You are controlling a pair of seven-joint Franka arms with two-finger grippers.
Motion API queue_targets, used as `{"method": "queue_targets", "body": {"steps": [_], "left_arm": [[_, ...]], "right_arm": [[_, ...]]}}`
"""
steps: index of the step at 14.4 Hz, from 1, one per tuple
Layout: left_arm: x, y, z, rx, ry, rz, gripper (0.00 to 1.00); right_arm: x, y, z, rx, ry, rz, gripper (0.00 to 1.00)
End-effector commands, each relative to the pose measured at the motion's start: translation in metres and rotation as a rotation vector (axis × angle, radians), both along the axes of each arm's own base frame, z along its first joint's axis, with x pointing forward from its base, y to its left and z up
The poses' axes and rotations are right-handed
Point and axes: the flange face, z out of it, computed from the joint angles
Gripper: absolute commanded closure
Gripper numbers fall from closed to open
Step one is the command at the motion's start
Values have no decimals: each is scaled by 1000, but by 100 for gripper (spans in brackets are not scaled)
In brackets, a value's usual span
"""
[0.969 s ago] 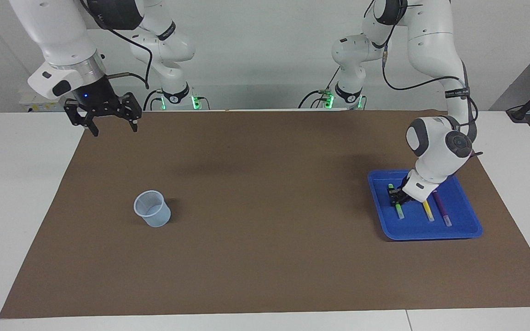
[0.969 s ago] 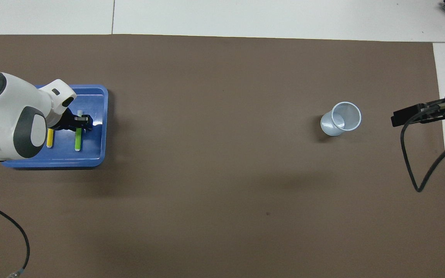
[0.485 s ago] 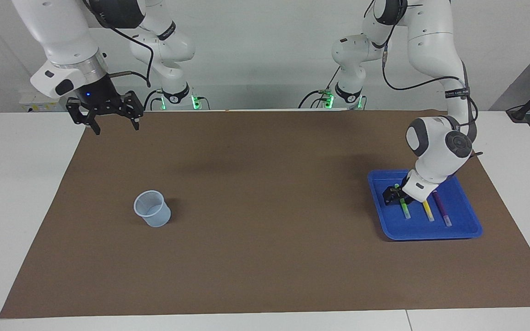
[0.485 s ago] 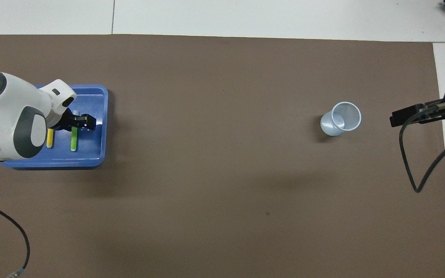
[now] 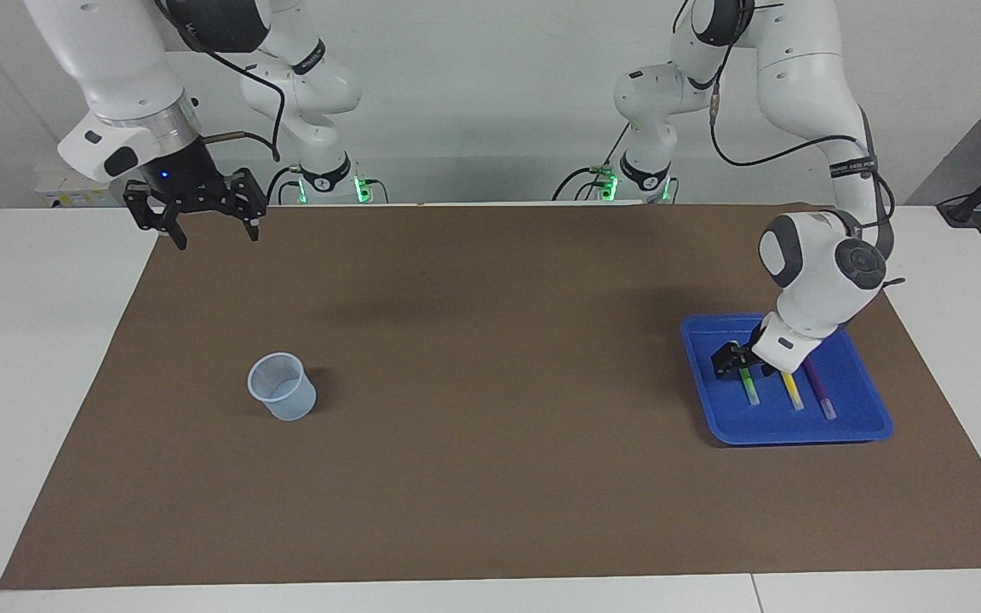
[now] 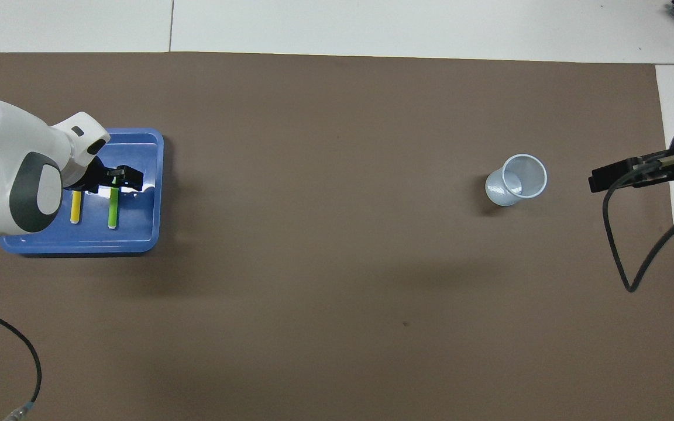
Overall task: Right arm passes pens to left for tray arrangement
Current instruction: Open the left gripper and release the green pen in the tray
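With all three pens lying side by side in the blue tray, the left gripper hangs open just over the green pen; arranging looks finished. Next, it should lift clear. The right gripper waits open.

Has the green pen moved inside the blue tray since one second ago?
Yes. In the facing view the green pen now lies closer to the yellow pen and farther from the tray rim at the table's middle side, which stayed put.
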Motion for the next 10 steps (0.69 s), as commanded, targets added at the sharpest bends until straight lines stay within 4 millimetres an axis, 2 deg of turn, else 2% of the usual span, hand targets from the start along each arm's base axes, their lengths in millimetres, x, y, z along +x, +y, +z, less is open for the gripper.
{"method": "queue_targets", "body": {"steps": [1,4,5,6,10], "left_arm": [[0,5,8,14,8,-11,0],[1,-5,27,19,-1,-27,0],[2,-8,43,22,-12,-31,0],[2,-9,51,23,5,-34,0],[7,-12,117,29,17,-42,0]], "right_arm": [[-7,-3,1,-3,2,20,0],[-7,-3,1,-3,2,20,0],[-7,-3,1,-3,2,21,0],[-7,-3,1,-3,2,20,0],[-7,-3,1,-3,2,21,0]]}}
